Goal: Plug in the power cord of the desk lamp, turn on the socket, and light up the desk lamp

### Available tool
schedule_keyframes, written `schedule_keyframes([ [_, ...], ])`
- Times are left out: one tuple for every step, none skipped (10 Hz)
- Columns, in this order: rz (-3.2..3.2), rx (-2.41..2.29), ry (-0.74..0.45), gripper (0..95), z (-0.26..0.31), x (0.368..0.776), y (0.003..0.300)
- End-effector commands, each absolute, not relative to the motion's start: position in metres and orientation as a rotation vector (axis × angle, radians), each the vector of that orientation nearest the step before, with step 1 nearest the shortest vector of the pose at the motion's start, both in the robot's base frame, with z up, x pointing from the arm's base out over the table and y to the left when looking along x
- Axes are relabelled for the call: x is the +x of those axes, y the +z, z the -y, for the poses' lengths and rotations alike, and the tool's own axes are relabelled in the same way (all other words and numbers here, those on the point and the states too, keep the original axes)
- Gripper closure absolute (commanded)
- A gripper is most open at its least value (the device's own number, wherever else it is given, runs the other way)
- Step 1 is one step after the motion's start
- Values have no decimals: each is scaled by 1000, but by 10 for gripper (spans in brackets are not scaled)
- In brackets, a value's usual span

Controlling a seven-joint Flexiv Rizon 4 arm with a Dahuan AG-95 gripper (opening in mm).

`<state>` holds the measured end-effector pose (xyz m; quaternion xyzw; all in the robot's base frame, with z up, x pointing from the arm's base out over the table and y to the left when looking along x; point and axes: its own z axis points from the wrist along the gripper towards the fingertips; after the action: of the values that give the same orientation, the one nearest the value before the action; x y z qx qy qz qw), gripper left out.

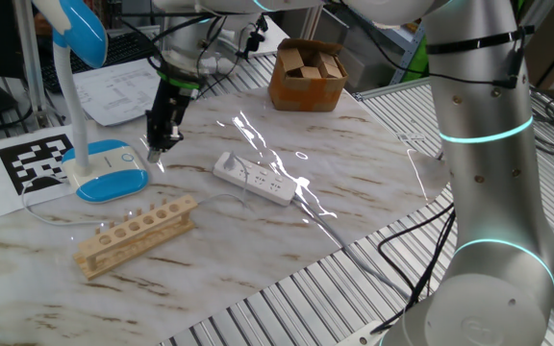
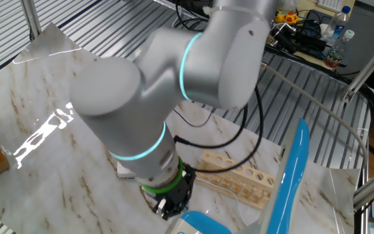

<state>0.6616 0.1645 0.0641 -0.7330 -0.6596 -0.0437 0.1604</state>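
Observation:
The desk lamp stands at the left, with its blue head (image 1: 77, 29), white neck and oval blue-topped base (image 1: 110, 172). My gripper (image 1: 157, 150) points down just right of the base. Its fingers stand close together with nothing between them. A thin stretch of cord (image 1: 38, 208) loops left of the base. The socket (image 1: 253, 179), a white power strip, lies right of the gripper, apart from it. In the other fixed view my gripper (image 2: 166, 207) is beside the base (image 2: 200, 225), and the arm hides most of the socket.
A wooden rack with round holes (image 1: 138, 231) (image 2: 239, 179) lies in front of the lamp. A cardboard box (image 1: 306, 72) stands at the back. Papers (image 1: 118, 88) and a black-and-white marker tag (image 1: 35, 160) lie at the left. Glossy film (image 1: 301, 192) covers the marble top.

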Motion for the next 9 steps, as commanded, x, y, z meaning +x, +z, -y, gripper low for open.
schedule_keyframes([
  [1902,-2080,-127,950,-170,671,64],
  [1911,-2071,-141,950,-170,672,64],
  [1916,-2073,-150,950,-170,675,62],
  [1919,-2074,-156,950,-171,677,62],
  [1918,-2083,-168,950,-173,681,59],
  [1913,-2092,-173,950,-175,683,57],
  [1914,-2095,-179,950,-177,684,55],
  [1916,-2095,-192,950,-178,684,52],
  [1921,-2092,-201,950,-178,686,50],
])
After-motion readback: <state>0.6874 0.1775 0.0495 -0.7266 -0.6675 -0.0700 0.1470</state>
